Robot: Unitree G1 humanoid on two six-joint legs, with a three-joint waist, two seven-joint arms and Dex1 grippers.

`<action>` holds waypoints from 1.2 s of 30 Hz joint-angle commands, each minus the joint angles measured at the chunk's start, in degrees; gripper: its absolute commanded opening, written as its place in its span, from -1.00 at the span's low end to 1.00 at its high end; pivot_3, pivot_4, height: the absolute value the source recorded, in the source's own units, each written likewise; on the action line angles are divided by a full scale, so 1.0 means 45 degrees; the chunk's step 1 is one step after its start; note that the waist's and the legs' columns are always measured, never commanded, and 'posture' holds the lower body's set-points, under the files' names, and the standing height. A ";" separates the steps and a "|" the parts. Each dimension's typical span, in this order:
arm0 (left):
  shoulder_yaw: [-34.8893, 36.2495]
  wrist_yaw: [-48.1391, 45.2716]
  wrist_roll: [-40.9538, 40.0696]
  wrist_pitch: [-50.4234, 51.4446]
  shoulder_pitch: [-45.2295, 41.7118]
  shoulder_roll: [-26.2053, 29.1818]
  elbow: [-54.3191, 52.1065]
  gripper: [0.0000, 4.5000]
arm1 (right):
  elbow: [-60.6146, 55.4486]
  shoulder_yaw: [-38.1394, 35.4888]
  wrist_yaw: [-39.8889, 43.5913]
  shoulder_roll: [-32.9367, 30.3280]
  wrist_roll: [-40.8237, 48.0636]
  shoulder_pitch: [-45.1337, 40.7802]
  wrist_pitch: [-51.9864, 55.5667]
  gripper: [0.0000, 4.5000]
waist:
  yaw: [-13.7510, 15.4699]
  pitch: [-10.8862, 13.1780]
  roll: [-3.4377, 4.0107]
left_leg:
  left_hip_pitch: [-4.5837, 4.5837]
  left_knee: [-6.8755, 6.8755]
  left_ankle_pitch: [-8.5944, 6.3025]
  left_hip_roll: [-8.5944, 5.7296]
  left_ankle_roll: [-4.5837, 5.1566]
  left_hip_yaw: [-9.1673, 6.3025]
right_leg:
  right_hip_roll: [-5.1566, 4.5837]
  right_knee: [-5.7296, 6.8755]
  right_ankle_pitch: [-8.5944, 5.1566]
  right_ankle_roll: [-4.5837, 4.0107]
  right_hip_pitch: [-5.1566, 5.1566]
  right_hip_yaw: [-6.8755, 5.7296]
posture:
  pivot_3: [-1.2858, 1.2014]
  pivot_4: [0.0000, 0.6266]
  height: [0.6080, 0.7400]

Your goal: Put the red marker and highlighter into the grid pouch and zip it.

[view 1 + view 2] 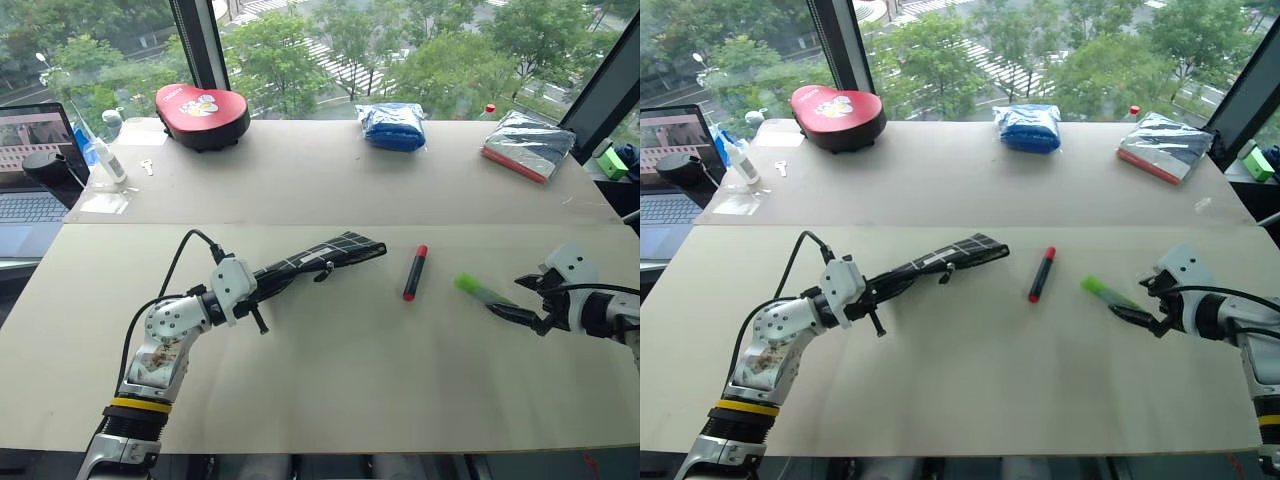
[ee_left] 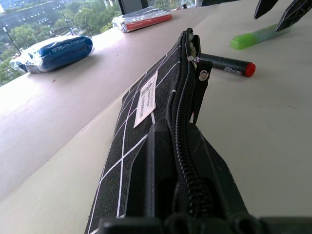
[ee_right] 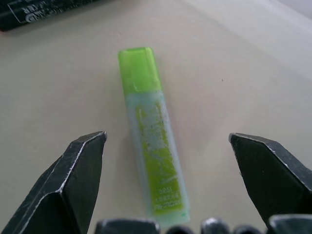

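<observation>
Highlighter [image 3: 153, 161] lies flat on the worktop [image 1: 330, 370] at our right, its lime cap pointing toward the middle, and our right tool [image 1: 527, 298] hangs just over its near end with the two fingers spread wide to either side of the barrel, gripping nothing. At our left, the left tool [image 1: 262, 292] is clamped tight on the near end of the grid pouch [image 1: 335, 252], holding it out edge-up over the worktop with the zipper running along its top. Between pouch and highlighter lies the red marker [image 1: 415, 272], apart from both. We judge the step in hand to be picking up the highlighter; next we need to lower, close on the barrel, and carry it to the pouch mouth. Farther back sit a red case [image 1: 202, 113] and a blue bundle [image 1: 392, 126].
</observation>
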 commanded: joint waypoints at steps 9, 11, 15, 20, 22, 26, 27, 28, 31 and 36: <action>0.0309 -0.0098 -0.0180 -0.0320 -0.0312 0.0071 0.0034 -1.00 | 0.1475 0.0844 0.0833 0.0332 -0.0284 -0.0686 -0.0406 -0.26 | -0.0041 0.0000 0.0000 | 0.0086 -0.0001 -0.0007 0.0006 0.0012 0.0001 | 0.0000 -0.0015 0.0000 0.0002 0.0095 -0.0001 | 0.03 -0.52 1.00; 0.0332 -0.0069 -0.0193 -0.0317 -0.0251 0.0068 -0.0031 -1.00 | 0.1341 0.0831 0.1161 0.0298 -0.0159 -0.0524 -0.0409 -0.53 | -0.0037 0.0000 -0.0001 | 0.0097 -0.0001 -0.0009 0.0014 0.0014 0.0000 | 0.0000 -0.0019 -0.0001 0.0002 0.0113 -0.0003 | 0.03 -0.52 1.00; 0.0328 -0.0045 -0.0208 -0.0297 -0.0196 0.0032 -0.0120 -1.00 | 0.0914 0.0713 0.1443 0.0365 0.0050 -0.0384 -0.0267 -0.55 | -0.0032 0.0000 -0.0001 | 0.0102 0.0000 -0.0010 0.0020 0.0016 -0.0005 | 0.0001 -0.0022 -0.0001 0.0003 0.0124 -0.0011 | 0.03 -0.52 1.00; 0.0305 -0.0072 -0.0209 -0.0289 -0.0229 0.0001 -0.0107 -1.00 | 0.0466 0.0360 0.0805 0.0766 0.0188 -0.0795 -0.0447 -0.55 | -0.0040 0.0000 -0.0001 | 0.0102 0.0000 -0.0010 0.0022 0.0015 -0.0008 | 0.0001 -0.0021 -0.0002 0.0003 0.0123 -0.0013 | 0.03 -0.52 1.00; 0.0284 -0.0108 -0.0213 -0.0286 -0.0277 -0.0005 -0.0063 -1.00 | -0.0275 -0.0050 0.0559 0.1052 0.0835 -0.1452 0.0059 -0.55 | -0.0093 0.0000 -0.0001 | 0.0102 0.0000 -0.0010 0.0024 0.0014 -0.0008 | 0.0002 -0.0020 -0.0001 0.0003 0.0123 -0.0013 | 0.03 -0.52 1.00; 0.0258 -0.0192 -0.0217 -0.0300 -0.0344 -0.0011 0.0010 -1.00 | -0.3246 -0.0064 0.1308 0.0768 0.2272 -0.1986 0.1297 -0.55 | -0.0141 0.0014 0.0037 | 0.0095 -0.0006 -0.0008 0.0022 0.0012 -0.0004 | 0.0001 -0.0009 -0.0001 0.0003 0.0098 0.0001 | 0.03 -0.52 1.00; 0.0252 -0.0206 -0.0210 -0.0308 -0.0370 -0.0018 0.0038 -1.00 | -0.3694 0.0002 0.1292 0.0738 0.2414 -0.2168 0.1464 -0.55 | -0.0129 0.0014 0.0036 | 0.0094 -0.0008 -0.0008 0.0028 0.0012 -0.0007 | 0.0003 -0.0010 -0.0002 0.0003 0.0096 -0.0003 | 0.03 -0.52 1.00; 0.0250 -0.0216 -0.0206 -0.0313 -0.0385 -0.0023 0.0055 -1.00 | -0.4010 0.0044 0.1254 0.0703 0.2527 -0.2275 0.1611 -0.55 | -0.0112 0.0014 0.0036 | 0.0092 -0.0009 -0.0009 0.0031 0.0012 -0.0015 | 0.0005 -0.0012 -0.0002 0.0003 0.0097 -0.0015 | 0.03 -0.52 1.00; 0.0211 -0.0254 -0.0186 -0.0326 -0.0388 -0.0052 0.0048 -1.00 | -0.5053 0.0440 0.1267 0.0586 0.2757 -0.2492 0.2015 -0.55 | 0.0012 0.0015 0.0031 | 0.0090 -0.0006 -0.0010 0.0029 0.0013 -0.0018 | 0.0004 -0.0020 -0.0002 0.0003 0.0107 -0.0019 | 0.03 -0.52 1.00; 0.0185 -0.0324 -0.0143 -0.0370 -0.0380 -0.0080 0.0077 -1.00 | -0.6289 0.2044 0.1476 0.0198 0.2020 -0.2288 0.2027 -0.55 | 0.0047 0.0015 0.0031 | 0.0084 -0.0003 -0.0012 0.0022 0.0016 -0.0021 | 0.0000 -0.0024 -0.0002 0.0004 0.0106 -0.0022 | 0.03 -0.52 1.00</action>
